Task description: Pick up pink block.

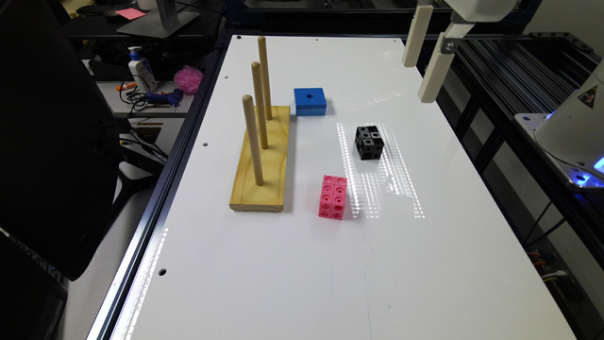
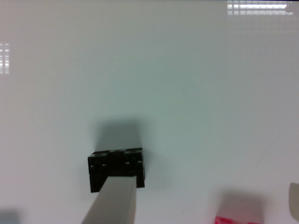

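Observation:
The pink block (image 1: 333, 197) stands upright on the white table (image 1: 283, 283), near the middle, just to the exterior view's right of the wooden base. A thin strip of the pink block (image 2: 238, 219) shows at the edge of the wrist view. My gripper (image 1: 417, 81) hangs high above the table's far right side, well away from the pink block, open and holding nothing. In the wrist view one finger (image 2: 114, 200) crosses in front of the black cube (image 2: 114, 161), and the tip of the other sits at the frame's edge.
The black cube (image 1: 369, 141) lies between gripper and pink block. A blue square block (image 1: 310, 100) with a centre hole sits farther back. A wooden base (image 1: 273, 156) with three tall pegs stands at the exterior view's left. A black chair is off-table at the left.

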